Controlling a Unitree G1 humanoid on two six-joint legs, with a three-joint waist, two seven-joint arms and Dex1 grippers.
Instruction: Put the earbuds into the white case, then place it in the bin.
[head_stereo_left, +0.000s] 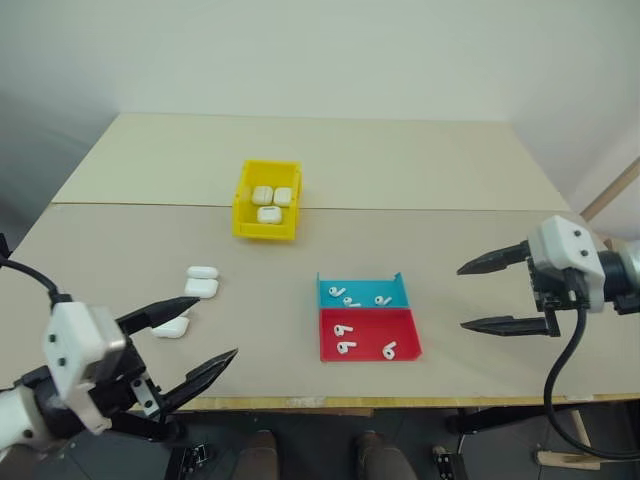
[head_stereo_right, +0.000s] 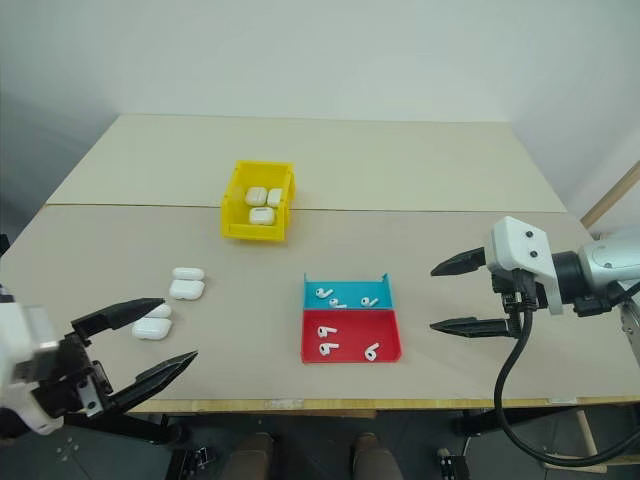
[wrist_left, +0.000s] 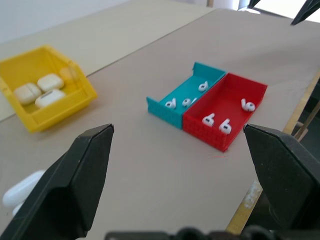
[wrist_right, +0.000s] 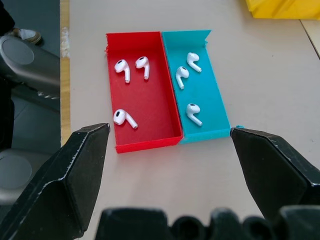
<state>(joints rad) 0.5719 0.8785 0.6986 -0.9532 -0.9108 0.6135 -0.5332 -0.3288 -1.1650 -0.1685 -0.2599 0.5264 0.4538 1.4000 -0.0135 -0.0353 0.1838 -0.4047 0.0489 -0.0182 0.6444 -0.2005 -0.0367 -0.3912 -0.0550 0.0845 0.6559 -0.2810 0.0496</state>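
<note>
Bin: yellow, tall-walled, standing toward the middle of the bench; holds three white cases lying closed on its floor.
Cases outside the bin: two white cases on the bench's left side, well apart from the bin; they sit close together, one nearer the left hand. Their lids are open.
Blue tray: shallow, touching the red tray along one long wall; three earbuds lie loose in it.
Red tray: shallow, nearer the bench's front edge; three more earbuds lie loose in it.
Left hand: fingers spread wide, holding nothing, hovering over the front left of the bench near the loose cases.
Right hand: fingers spread wide, holding nothing, hovering to the right of the trays and pointing toward them.
Done, as judged: three cases are in the bin.
Left, as judged: six earbuds remain in the trays and two cases remain on the bench, which suggests two rounds of filling and binning still to go.
Step in hand, as judged: none underway; neither hand touches an earbud or a case.
</note>
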